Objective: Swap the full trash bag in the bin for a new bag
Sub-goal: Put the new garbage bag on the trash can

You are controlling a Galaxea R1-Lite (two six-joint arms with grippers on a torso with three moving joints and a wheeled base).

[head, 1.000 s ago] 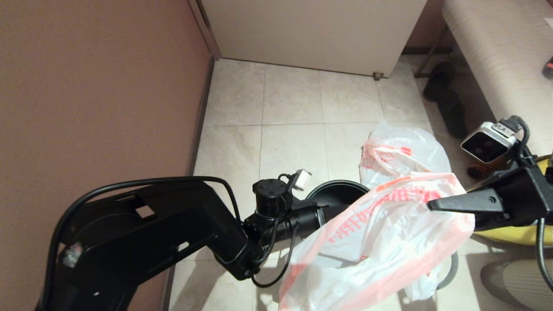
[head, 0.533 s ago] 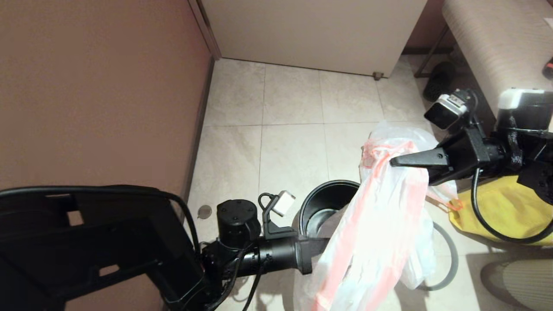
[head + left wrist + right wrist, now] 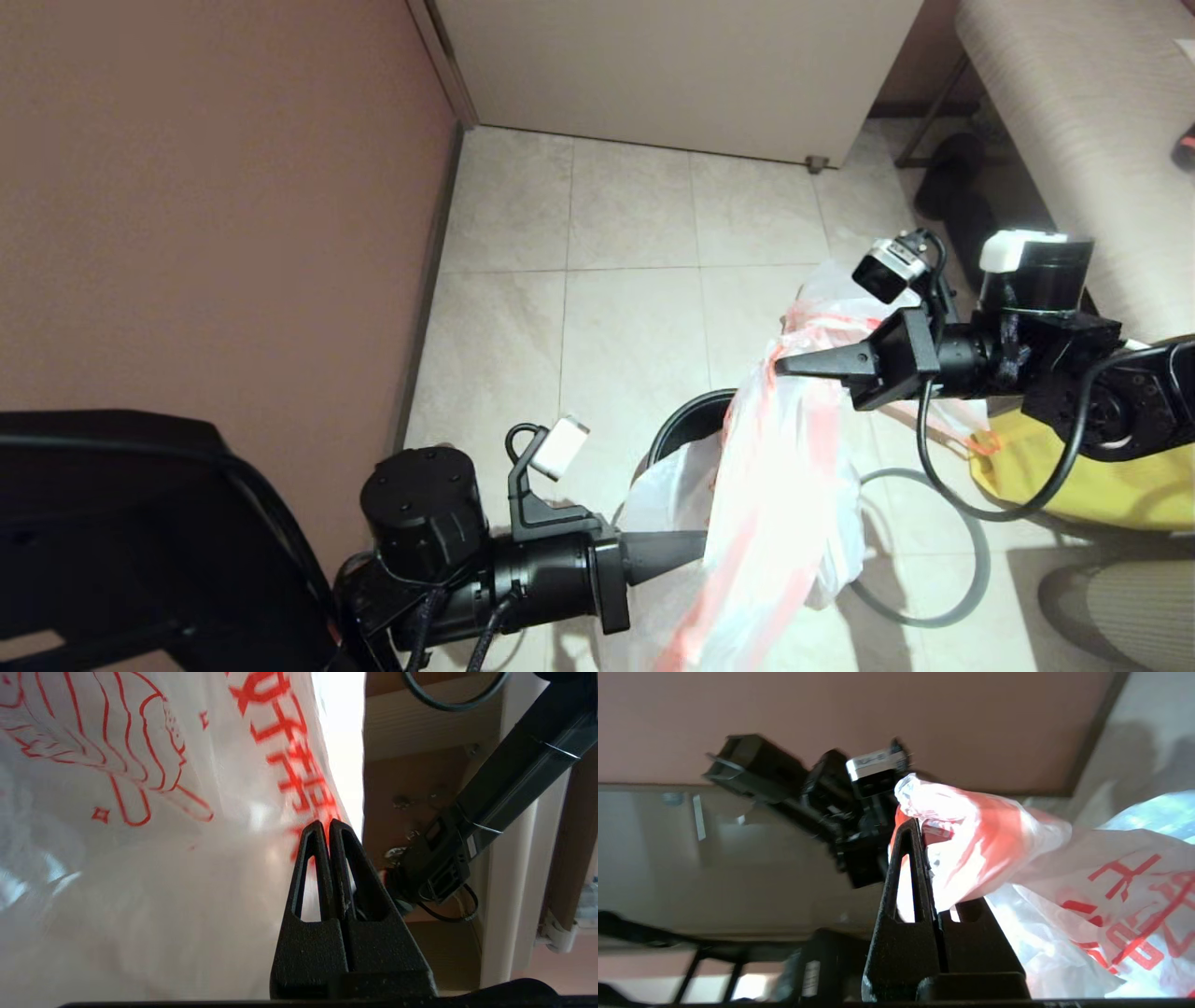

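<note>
The new bag (image 3: 784, 485), limp and thin with red print, hangs from my right gripper above the bin (image 3: 674, 431), whose black rim shows at the bag's left. My right gripper (image 3: 780, 366) is shut on the bag's pink-red hem (image 3: 971, 830), high and farther from me. My left gripper (image 3: 705, 539) is shut but empty against the bag's lower part (image 3: 140, 835), near me, its jaws pressed together in the left wrist view. The full trash bag (image 3: 822, 287) lies on the floor behind the right gripper, mostly hidden. The grey hoop (image 3: 971, 569) lies on the floor right of the bin.
A yellow fabric bag (image 3: 1074, 467) sits on the floor under my right arm. Dark shoes (image 3: 962, 215) lie by a bench (image 3: 1074, 121) at the right. A brown wall (image 3: 215, 233) closes the left side and a white cabinet (image 3: 672, 65) stands at the back.
My right gripper moved left and farther away with the hem, while my left arm drew back toward me and higher. The bag went from spread wide to hanging narrow over the bin.
</note>
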